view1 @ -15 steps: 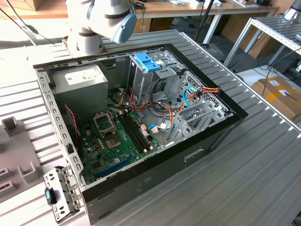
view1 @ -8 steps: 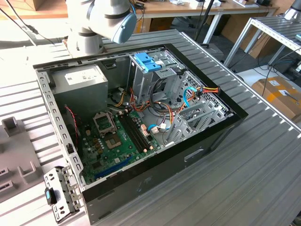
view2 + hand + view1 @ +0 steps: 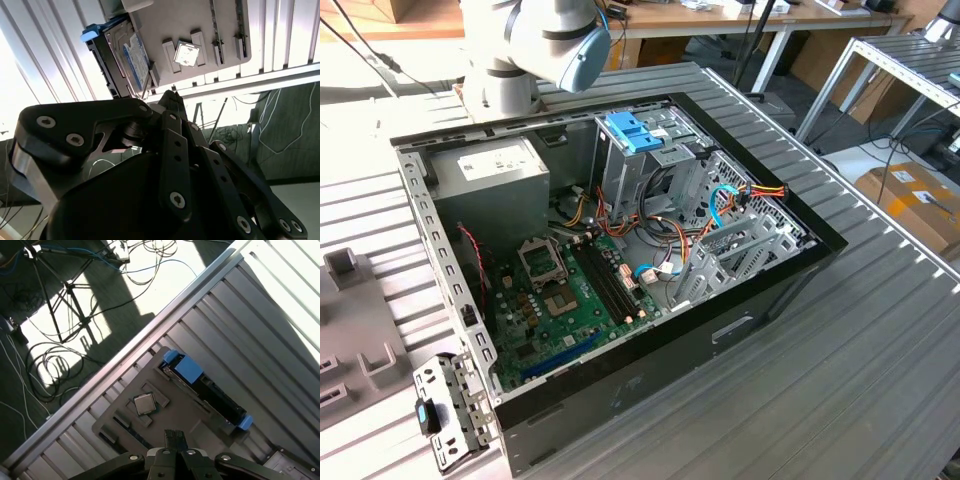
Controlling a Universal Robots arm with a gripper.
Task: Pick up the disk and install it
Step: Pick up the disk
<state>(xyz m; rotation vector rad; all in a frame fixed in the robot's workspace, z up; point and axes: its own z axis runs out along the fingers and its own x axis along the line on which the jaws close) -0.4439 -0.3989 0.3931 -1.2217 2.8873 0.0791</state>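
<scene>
Pale grey arm (image 3: 505, 75) with light-blue joint cap (image 3: 588, 55); black end effector (image 3: 172, 97), silver screws (image 3: 177, 200).

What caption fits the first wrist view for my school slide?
Shut black gripper faces a grey tray holding the flat rectangular blue-capped disk on edge and a square silver chip.

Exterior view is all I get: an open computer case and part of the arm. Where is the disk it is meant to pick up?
Observer: In the first wrist view the disk stands on its edge in a grey tray on the slatted table.
Operator: Is the robot holding it?
Observer: No. The gripper hangs apart from it, its fingers together with nothing between them.
Operator: Is anything else in that tray?
Observer: In the second wrist view a square silver chip lies flat in the tray, beside the disk.
</scene>
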